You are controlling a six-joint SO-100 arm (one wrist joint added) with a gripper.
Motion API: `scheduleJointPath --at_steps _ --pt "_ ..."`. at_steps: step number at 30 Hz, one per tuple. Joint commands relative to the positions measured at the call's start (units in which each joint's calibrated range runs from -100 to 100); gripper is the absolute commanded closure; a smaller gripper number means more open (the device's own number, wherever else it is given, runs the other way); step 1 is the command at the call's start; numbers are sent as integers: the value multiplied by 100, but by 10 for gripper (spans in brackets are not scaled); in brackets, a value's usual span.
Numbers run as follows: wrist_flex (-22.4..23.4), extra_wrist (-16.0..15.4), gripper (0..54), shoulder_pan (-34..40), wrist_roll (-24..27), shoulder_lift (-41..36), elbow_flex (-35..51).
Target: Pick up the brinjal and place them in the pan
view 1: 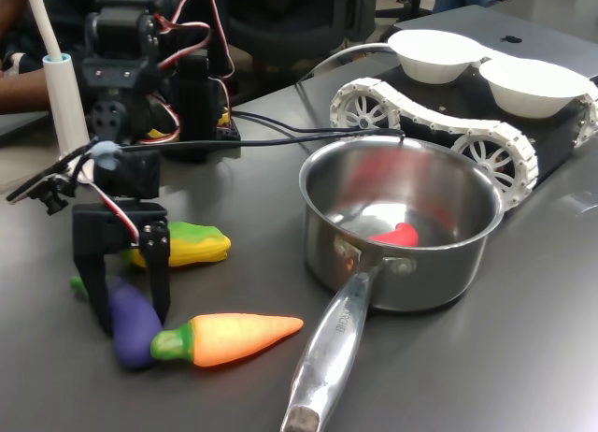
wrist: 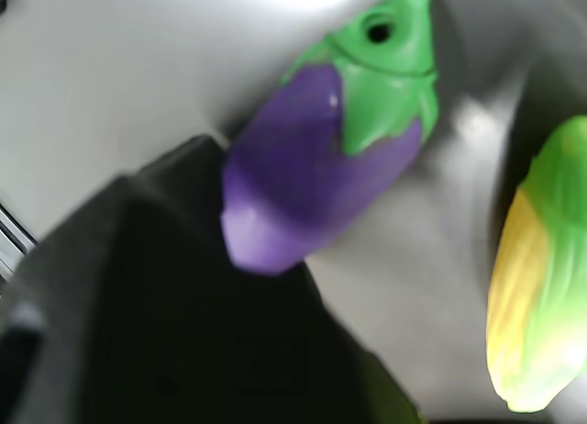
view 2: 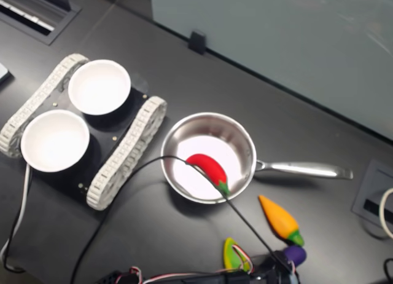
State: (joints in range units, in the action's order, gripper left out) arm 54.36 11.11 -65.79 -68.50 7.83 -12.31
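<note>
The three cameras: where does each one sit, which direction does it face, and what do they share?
Wrist view: mounted on the arm, looking closely down at the brinjal and corn; a dark gripper part fills the foreground.
First exterior view: raised above the table, angled down, facing the pan handle-on; the arm and the open gripper astride the brinjal show.
Second exterior view: overhead, looking down on the pan; only the arm's top edge and wires show.
Shared: all three show the brinjal; both exterior views show the carrot.
</note>
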Motion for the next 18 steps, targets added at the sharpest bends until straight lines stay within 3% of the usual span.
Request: scheduleJointPath --at_steps 1,8,18 --pt "-84 233 425 76 49 56 -418" --pt "-340 469 486 248 68 -11 -682" --pt "-817 553 497 443 381 -289 -1145"
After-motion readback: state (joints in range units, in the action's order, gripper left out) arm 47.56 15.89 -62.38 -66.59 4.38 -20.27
